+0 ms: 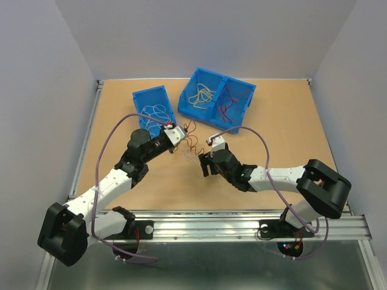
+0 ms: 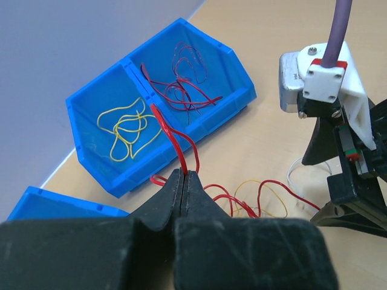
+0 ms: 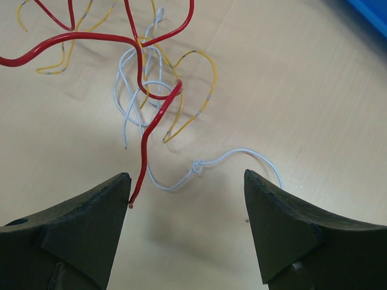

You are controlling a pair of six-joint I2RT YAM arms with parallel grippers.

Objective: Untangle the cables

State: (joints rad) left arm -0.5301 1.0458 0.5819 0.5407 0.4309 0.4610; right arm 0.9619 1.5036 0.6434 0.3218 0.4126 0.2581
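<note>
Left fingers (image 2: 166, 202) are pinched fully together on one thin red wire (image 2: 175, 142), holding it up off the light wooden tabletop (image 1: 290, 139). The rest of the loose tangle of thin red, yellow and white wires (image 1: 188, 146) lies on the tabletop between the two arms, just in front of the blue plastic bins. Right fingers (image 3: 91, 229) are spread wide, holding nothing, hovering over the tangle's near edge. Step as I read it: take a second strand so the red one can come free. In the right wrist view a red strand's loose end (image 3: 144, 151) sits just beside one finger, and a thin white wire with a small knot (image 3: 196, 165) lies between the two; can't tell if that red strand is the one the left holds. I'd drop onto the white wire, close fully since it's far thinner than a finger, then draw the arms apart slowly and low. Watch the yellow wire (image 3: 214, 75) looped through the red; if it lifts along, stop and regrip. Freed red likely goes in the red side of the two-compartment blue bin (image 2: 81, 130), white in the smaller blue bin (image 1: 145, 92).
</note>
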